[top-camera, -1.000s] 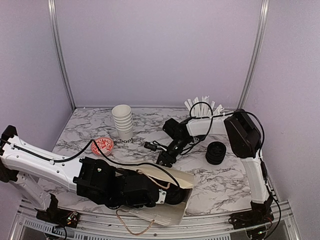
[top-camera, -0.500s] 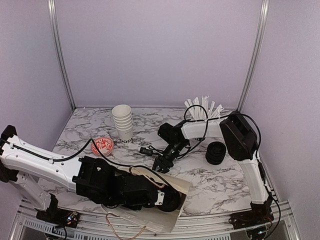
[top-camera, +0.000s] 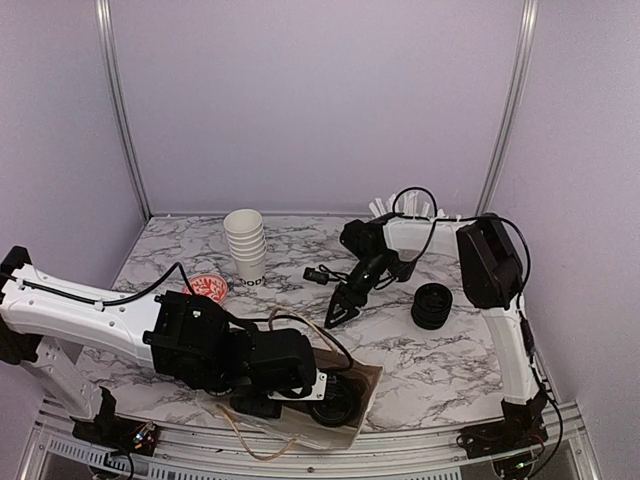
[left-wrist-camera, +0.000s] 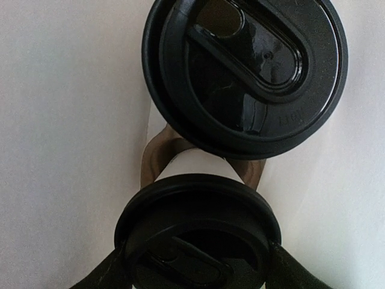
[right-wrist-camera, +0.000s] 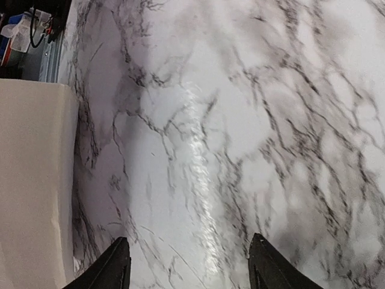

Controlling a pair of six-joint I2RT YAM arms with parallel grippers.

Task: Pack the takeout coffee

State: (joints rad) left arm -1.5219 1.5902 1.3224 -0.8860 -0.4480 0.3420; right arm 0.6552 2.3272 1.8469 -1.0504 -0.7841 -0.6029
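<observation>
Two takeout coffees sit inside the brown paper bag [top-camera: 368, 385] at the near edge of the worktop [top-camera: 440, 360]. The bag's inner walls show pale in the left wrist view. The nearer cup [left-wrist-camera: 198, 229] lies between the fingers [left-wrist-camera: 102, 278] of the left gripper [left-wrist-camera: 197, 274], which close in on either side just under its black lid. I judge it to be held, at a fairly wide setting, rather than released. The second cup [left-wrist-camera: 246, 72] stands just beyond it, the two lids almost touching, with a strip of white cup wall showing between them. The right gripper [top-camera: 340, 310] hangs over bare marble just beyond the bag, with the spare black lids [top-camera: 432, 305] off to its side, and its fingers [right-wrist-camera: 117, 268] are spread with nothing between them. These cups should handle as light, thin-walled things: the paper will buckle under a hard squeeze. The press-on lid is smooth plastic and could slip or pop off if it alone is gripped. The safest hold is probably around the cup wall just below the lid, where the rolled lip stiffens it, with gentle pressure. Whether the cups hold liquid cannot be seen, so keeping them upright is prudent. The bag is soft too and may drag along with the arm.
</observation>
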